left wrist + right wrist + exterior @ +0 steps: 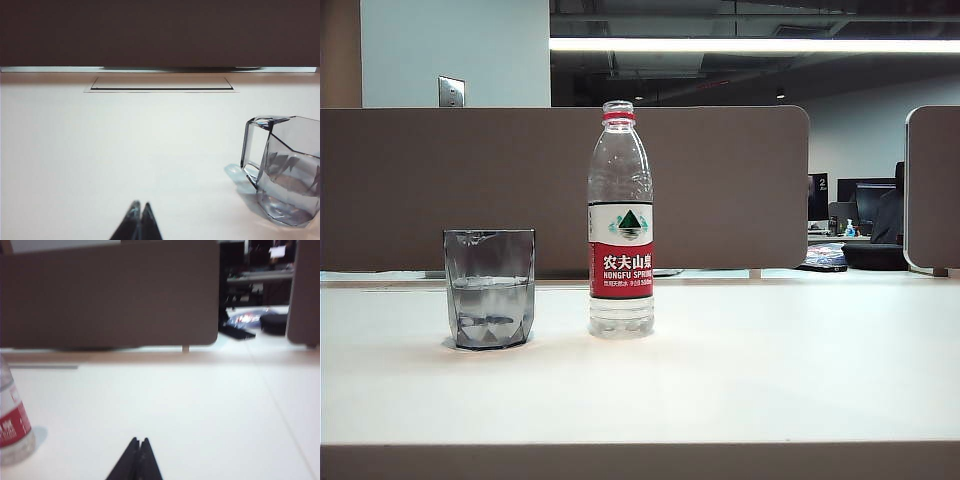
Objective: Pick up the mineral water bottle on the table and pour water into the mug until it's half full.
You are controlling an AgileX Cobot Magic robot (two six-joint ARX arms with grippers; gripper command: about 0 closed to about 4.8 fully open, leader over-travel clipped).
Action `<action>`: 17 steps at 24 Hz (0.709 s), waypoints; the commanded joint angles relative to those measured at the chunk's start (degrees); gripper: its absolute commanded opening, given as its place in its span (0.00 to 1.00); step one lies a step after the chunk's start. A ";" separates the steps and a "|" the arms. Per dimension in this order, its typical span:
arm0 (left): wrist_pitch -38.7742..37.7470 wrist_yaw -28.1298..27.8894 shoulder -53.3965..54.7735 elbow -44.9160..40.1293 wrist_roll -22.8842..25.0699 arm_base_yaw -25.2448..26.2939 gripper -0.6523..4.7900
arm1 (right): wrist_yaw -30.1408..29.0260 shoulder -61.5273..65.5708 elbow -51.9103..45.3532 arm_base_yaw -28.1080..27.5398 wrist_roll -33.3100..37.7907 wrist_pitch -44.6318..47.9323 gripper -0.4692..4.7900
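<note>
Jaws of both grippers pressed together, tips meeting in a point, nothing pinched. Left gripper (139, 206) sits low over the white surface (125, 150), seen only in the left wrist view; the mug (285, 170) stands off to one side of it, apart, not touching, partly cut by the frame edge. Right gripper (139, 441) also low over the surface in the right wrist view, slightly blurred; the mineral water bottle (12, 425) stands to the side of it at the frame edge, apart from the tips, only its lower part and a bit of red label visible. Neither gripper nor arm shows in the exterior view.

Exterior view: mineral water bottle (620, 220) upright on the surface (770, 370), no cap, red neck ring, red-and-white label facing the camera. Only a shallow layer of water (620, 318) at its base. Mug (489, 288) stands upright to the left of the bottle, near but clearly apart. Smoky grey, faceted sides. Water in the mug reaches about halfway up. Brown partition panel (720, 180) runs behind both. Gap on the right shows an office with dark monitors (865, 200).
</note>
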 commanded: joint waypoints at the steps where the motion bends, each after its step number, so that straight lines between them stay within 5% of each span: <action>1: 0.35 0.22 0.00 0.20 0.02 0.04 0.11 | 0.00 -0.76 -3.52 0.04 1.42 2.43 0.08; 17: 0.33 0.22 0.00 0.17 0.02 0.04 0.11 | 0.00 -0.76 -4.83 -4.17 3.26 5.14 0.08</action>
